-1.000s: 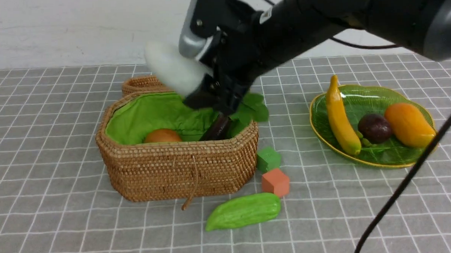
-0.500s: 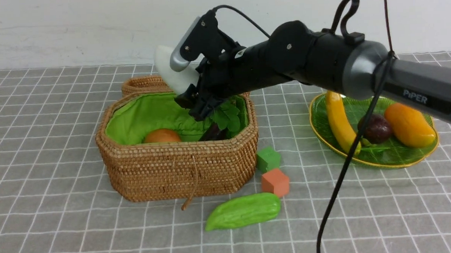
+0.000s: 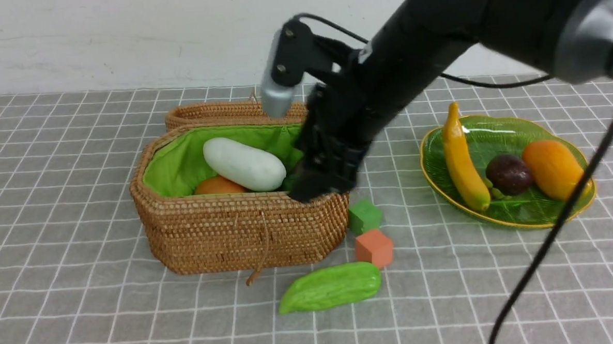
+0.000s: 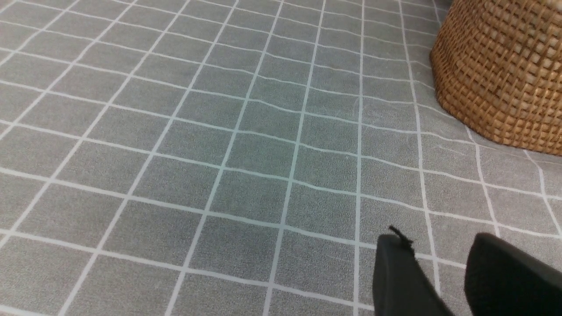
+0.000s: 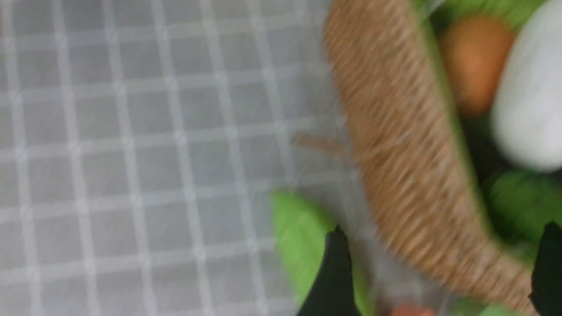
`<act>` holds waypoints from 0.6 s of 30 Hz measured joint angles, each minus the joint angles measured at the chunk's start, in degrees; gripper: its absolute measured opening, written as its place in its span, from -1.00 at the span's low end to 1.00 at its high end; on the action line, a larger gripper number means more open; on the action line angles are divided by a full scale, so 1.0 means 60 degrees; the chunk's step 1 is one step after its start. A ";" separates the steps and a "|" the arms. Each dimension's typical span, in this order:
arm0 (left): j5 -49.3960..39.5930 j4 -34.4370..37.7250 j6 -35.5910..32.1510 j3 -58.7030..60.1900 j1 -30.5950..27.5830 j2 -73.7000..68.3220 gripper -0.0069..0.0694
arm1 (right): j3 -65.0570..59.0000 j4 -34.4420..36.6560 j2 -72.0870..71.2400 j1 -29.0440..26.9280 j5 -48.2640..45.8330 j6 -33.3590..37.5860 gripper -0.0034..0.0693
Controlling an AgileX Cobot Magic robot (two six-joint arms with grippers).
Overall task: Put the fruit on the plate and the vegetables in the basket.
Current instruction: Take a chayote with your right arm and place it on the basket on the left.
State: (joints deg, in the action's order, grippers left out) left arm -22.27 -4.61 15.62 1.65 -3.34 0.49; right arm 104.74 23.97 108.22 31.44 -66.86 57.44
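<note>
Green gourd: one, lying on the counter in front of the basket, the one vegetable seen outside it. Beside it, an orange cube; next to that, a green cube; neither belonged to the sorting.

Basket contents: white gourd, tuber, leafy bunch. Eggplant: not clearly made out.

Plate, well apart: banana, maroon fruit, mango. Fruit portion, by all appearance, complete.

Right gripper: fingers spread wide, nothing between them, over the basket's near side. Left gripper: fingers parted, empty.

Step in hand, as judged: fetching the green gourd. It called for clearing the rim before dropping, fingers turned to straddle the gourd's narrow width near its middle, the cubes left unpushed. A smooth, rounded skin might have rolled under an off-centre pinch. Best laid down low, beside the white gourd, rather than dropped on the heap.
</note>
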 joint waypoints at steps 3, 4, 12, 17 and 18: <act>0.0000 0.0000 0.0000 0.0000 0.0000 0.0000 -0.22 | -0.0208 -0.0220 -0.0033 0.0000 -0.0331 -0.0178 0.60; 0.0000 0.0000 0.0000 0.0000 0.0000 0.0000 -0.21 | -0.0449 -0.0226 -0.0033 0.0031 -0.0130 -0.0223 0.61; 0.0000 0.0000 0.0000 0.0000 0.0000 0.0000 -0.19 | -0.2712 -0.1061 0.0375 0.0539 0.2487 -0.0282 0.75; 0.0000 0.0000 0.0000 0.0000 0.0000 0.0000 -0.19 | -0.3412 -0.1331 0.1034 0.0571 0.3191 0.0044 0.69; 0.0000 0.0000 0.0000 0.0000 0.0000 0.0000 -0.19 | -0.3433 -0.1355 0.1149 0.0571 0.3215 0.0084 0.67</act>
State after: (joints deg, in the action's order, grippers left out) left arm -22.27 -4.61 15.62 1.65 -3.34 0.49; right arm 84.15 15.84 115.12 34.86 -47.57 57.94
